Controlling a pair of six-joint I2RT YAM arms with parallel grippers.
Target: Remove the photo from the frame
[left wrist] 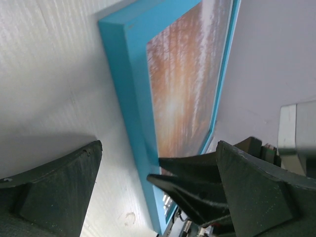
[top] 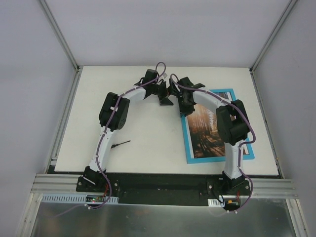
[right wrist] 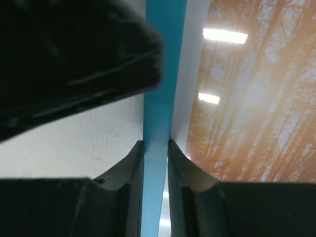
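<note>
Closest in, the right gripper (right wrist: 155, 148) is narrowed onto the left rail of the frame (right wrist: 165, 59), one finger outside it and one on the picture side. The photo (right wrist: 256, 123) sits in the frame, face up (ceiling lights glare off it). Both lie on the right of the tabletop (top: 148, 128), long axis running near to far. The left gripper (left wrist: 158, 145) is spread wide and empty, just left of the frame's far corner, so the right arm is nearer.

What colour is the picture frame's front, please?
Bright turquoise-blue; the frame shows it best in the left wrist view.
</note>
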